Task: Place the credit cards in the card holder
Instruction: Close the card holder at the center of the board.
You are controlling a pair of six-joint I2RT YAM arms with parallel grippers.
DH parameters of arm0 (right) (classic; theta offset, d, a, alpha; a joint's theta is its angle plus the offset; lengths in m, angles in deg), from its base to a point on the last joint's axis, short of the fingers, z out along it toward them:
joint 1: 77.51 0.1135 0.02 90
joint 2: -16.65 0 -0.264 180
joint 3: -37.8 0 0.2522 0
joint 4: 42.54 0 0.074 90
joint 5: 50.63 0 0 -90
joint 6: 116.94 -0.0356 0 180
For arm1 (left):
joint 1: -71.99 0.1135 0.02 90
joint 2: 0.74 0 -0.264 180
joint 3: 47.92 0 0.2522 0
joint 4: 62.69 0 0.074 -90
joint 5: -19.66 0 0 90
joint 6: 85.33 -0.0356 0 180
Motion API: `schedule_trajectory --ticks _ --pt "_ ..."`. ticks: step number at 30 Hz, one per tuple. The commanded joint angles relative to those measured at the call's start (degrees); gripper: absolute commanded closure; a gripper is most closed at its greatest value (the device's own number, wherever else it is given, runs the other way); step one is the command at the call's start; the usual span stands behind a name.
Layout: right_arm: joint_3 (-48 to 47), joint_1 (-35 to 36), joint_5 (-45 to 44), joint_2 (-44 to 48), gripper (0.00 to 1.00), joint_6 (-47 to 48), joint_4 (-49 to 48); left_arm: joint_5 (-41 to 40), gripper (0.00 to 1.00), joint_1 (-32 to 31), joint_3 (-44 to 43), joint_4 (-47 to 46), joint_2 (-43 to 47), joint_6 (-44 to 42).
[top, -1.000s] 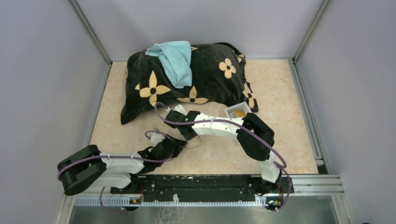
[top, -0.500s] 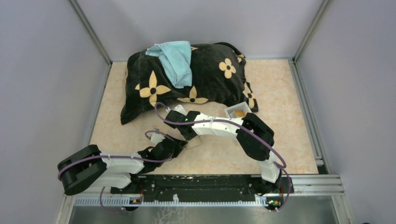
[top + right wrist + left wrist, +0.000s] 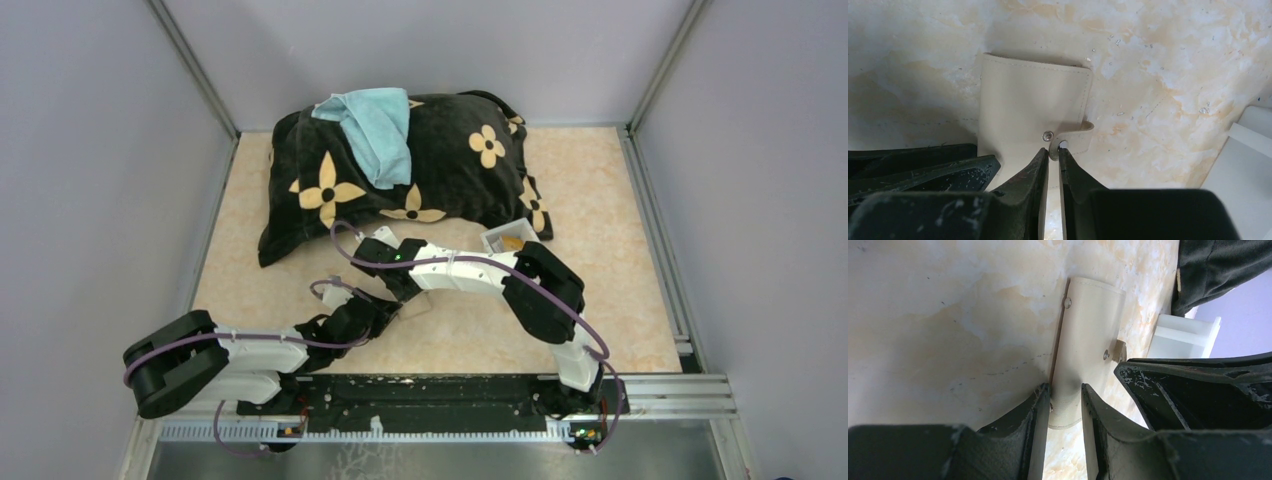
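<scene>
The card holder (image 3: pixel 1030 105), a cream-tan wallet, lies folded on the table between both grippers; only a sliver of the card holder (image 3: pixel 417 306) shows in the top view. My left gripper (image 3: pixel 1064 392) is part open around its near end. My right gripper (image 3: pixel 1053 149) is shut on the tip of the snap tab (image 3: pixel 1075 138), which lifts off its stud. A gold-yellow credit card (image 3: pixel 513 242) lies in the white tray (image 3: pixel 494 239) behind the right arm. Other credit cards are out of view.
A black flowered pillow (image 3: pixel 440 170) with a light blue towel (image 3: pixel 375 130) on it fills the back of the table. The white tray (image 3: pixel 1187 334) stands close to the right of the card holder, against the pillow. Grey walls close in both sides.
My right jaws have narrowed a little onto the snap tab, and the right arm's elbow has shifted slightly left. The left arm and the card holder have not moved.
</scene>
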State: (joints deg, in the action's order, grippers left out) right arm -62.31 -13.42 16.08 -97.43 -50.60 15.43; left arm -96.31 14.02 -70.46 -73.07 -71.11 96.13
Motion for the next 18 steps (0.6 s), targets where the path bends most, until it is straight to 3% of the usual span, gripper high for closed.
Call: schedule_trajectory --ticks 1,7,18 --pt "-1.01 -0.09 -1.05 -0.39 0.88 -0.38 -0.28 1.72 0.62 0.14 2.31 7.27 -1.09 -2.10" --pt "-1.86 -0.11 -1.39 -0.74 0.95 0.47 -0.05 1.72 0.62 0.14 2.18 7.22 -1.26 -2.31" --pt "-2.70 -0.20 -0.77 -2.02 0.97 1.50 0.20 1.57 0.62 0.14 2.01 7.10 -1.51 -2.34"
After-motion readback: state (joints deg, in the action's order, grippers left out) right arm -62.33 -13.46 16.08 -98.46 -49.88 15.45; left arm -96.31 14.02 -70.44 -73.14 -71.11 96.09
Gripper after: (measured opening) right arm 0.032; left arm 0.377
